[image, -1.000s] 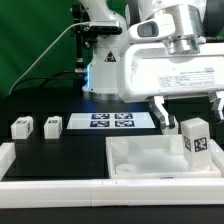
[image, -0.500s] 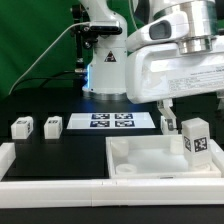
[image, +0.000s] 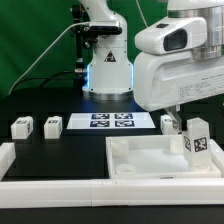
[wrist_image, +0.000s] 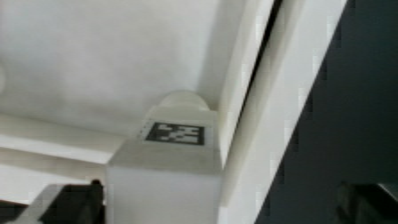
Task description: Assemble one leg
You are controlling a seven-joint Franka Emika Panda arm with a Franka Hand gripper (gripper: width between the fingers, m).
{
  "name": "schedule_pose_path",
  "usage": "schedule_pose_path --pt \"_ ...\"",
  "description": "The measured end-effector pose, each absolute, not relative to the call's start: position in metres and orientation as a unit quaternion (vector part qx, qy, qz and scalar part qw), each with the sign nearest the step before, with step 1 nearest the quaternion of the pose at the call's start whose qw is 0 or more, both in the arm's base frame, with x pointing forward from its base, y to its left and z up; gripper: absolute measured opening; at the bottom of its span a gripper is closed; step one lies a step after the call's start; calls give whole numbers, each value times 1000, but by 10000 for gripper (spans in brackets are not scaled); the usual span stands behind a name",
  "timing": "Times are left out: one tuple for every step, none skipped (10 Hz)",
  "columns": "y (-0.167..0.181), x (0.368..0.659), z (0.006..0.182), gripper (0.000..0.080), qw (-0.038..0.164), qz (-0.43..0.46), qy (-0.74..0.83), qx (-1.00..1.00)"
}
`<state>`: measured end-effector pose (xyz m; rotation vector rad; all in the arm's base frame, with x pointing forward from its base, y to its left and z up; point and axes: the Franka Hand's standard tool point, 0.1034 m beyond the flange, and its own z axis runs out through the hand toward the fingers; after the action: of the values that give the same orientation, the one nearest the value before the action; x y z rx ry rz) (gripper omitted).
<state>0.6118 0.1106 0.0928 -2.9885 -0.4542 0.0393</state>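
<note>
A leg, a white block with a tag on its face, stands upright in the near right corner of the large white tray-like piece at the exterior view's right. My gripper hangs just above it, open and empty. In the wrist view the leg rises from the tray's corner, and my gripper has its dark fingertips spread wide on either side of it, not touching. Three more legs lie on the black table: two at the left, one by the marker board.
The marker board lies flat behind the tray. A raised white border runs along the table's front and left. The robot base stands at the back, with a cable leading off to the left.
My gripper has shifted a little at the same height over the leg in the tray's corner. The leg stays standing where it was. Nothing else has moved.
</note>
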Motion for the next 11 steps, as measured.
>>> schedule_pose_path --pt "110 612 91 649 59 14 -149 -987" --pt "109 612 91 649 59 14 -149 -987" --pt "109 611 89 649 60 15 -149 -987" --pt "109 611 89 649 60 15 -149 -987" --pt "109 611 89 521 60 15 -149 -987" --pt "109 611 89 521 60 15 -149 -987" --pt "109 611 89 385 60 15 -149 -987" --pt "109 611 89 295 60 15 -149 -987" --pt "109 612 89 295 59 13 -150 -987" --pt "109 612 89 295 60 12 -143 -988" --pt "109 612 89 295 60 13 -127 -990"
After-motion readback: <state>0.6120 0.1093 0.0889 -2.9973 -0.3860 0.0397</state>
